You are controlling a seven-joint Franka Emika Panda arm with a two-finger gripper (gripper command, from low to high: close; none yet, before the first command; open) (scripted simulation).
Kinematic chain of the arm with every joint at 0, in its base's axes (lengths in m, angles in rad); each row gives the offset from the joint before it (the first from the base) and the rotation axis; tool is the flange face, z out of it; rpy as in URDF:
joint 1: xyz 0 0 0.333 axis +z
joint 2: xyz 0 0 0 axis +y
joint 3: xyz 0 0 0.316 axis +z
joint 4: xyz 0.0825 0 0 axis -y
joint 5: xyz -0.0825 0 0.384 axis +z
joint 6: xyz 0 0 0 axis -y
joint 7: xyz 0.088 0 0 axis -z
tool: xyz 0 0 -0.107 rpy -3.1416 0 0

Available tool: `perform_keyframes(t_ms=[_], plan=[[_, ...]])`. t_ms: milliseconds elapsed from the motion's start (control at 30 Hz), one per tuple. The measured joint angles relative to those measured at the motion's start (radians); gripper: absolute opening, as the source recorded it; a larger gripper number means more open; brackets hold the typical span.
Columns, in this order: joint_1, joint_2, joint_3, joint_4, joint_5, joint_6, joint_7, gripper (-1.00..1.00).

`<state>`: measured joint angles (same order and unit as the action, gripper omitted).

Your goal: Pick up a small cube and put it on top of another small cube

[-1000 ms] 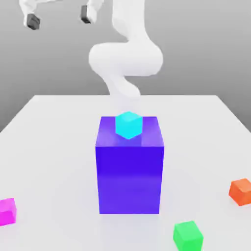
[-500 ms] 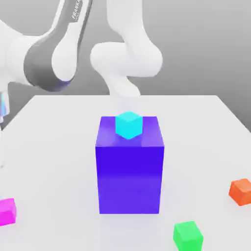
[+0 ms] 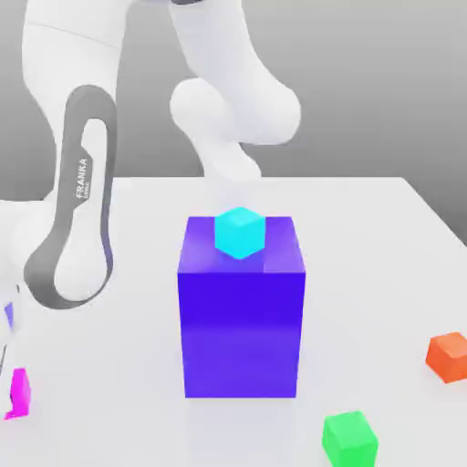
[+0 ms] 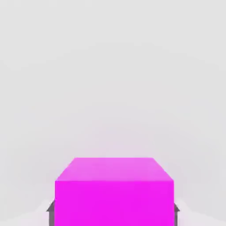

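Observation:
A small magenta cube (image 4: 114, 190) sits between my gripper (image 4: 112, 212). A dark fingertip (image 4: 50, 212) presses against each of its two sides, so the gripper is shut on it. In the exterior view the magenta cube (image 3: 18, 393) rests on the white table (image 3: 109, 365) at the near left edge, partly covered by my hand. My arm (image 3: 73, 228) bends down toward it. A small cyan cube (image 3: 239, 232) lies on top of the tall blue block (image 3: 242, 319) in the middle.
A small orange cube (image 3: 448, 356) lies at the exterior view's right edge. A small green cube (image 3: 349, 438) sits near the front, right of the blue block. The blue block stands well above the small cubes.
My arm has swung down from high up to the exterior view's left, over the magenta cube. The gripper has gone from open to shut on it.

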<state>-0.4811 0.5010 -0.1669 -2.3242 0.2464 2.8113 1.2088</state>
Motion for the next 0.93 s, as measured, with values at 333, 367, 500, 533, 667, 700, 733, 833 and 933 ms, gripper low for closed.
perform_keyframes(t_ms=[333, 367, 500, 533, 667, 700, 733, 833, 933], plan=[[0.162, -0.214, 0.055, -0.053, -0.144, -0.154, -0.023, -1.0], [0.187, -0.224, 0.081, -0.058, -0.158, -0.16, -0.041, -1.0], [0.284, -0.264, 0.182, -0.078, -0.211, -0.177, -0.113, -1.0], [0.308, -0.274, 0.207, -0.084, -0.223, -0.181, -0.131, -1.0], [0.403, -0.311, 0.309, -0.107, -0.272, -0.194, -0.204, -1.0], [0.429, -0.305, 0.332, -0.106, -0.288, -0.189, -0.219, -1.0], [0.457, -0.286, 0.353, -0.101, -0.312, -0.176, -0.23, -1.0], [0.541, -0.177, 0.367, -0.075, -0.399, -0.098, -0.227, 1.0], [0.541, -0.177, 0.367, -0.075, -0.399, -0.098, -0.227, 1.0]])
